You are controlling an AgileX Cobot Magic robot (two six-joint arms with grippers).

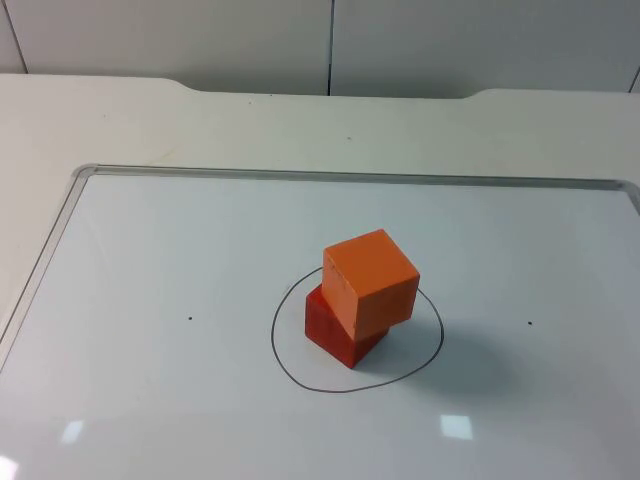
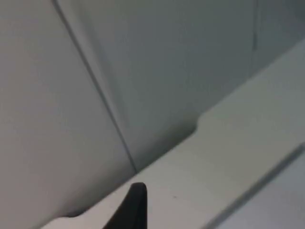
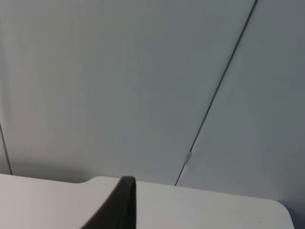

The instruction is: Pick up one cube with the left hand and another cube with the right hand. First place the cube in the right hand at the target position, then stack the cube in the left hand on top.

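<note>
Top view puts the whiteboard (image 1: pixel 150 400) flat on the white table (image 1: pixel 120 120), and on it a hand-drawn circle (image 1: pixel 283 360) holding both cubes. My red cube (image 1: pixel 335 335) sits on the board inside that ring; my orange cube (image 1: pixel 370 280) rests on top of it, twisted and overhanging toward the right. My left gripper (image 2: pixel 136 205) points at the grey partition wall (image 2: pixel 167 62) and table edge; whether it is spread or closed I cannot tell. My right gripper (image 3: pixel 121 205) faces the same wall, and I cannot tell there either.
</note>
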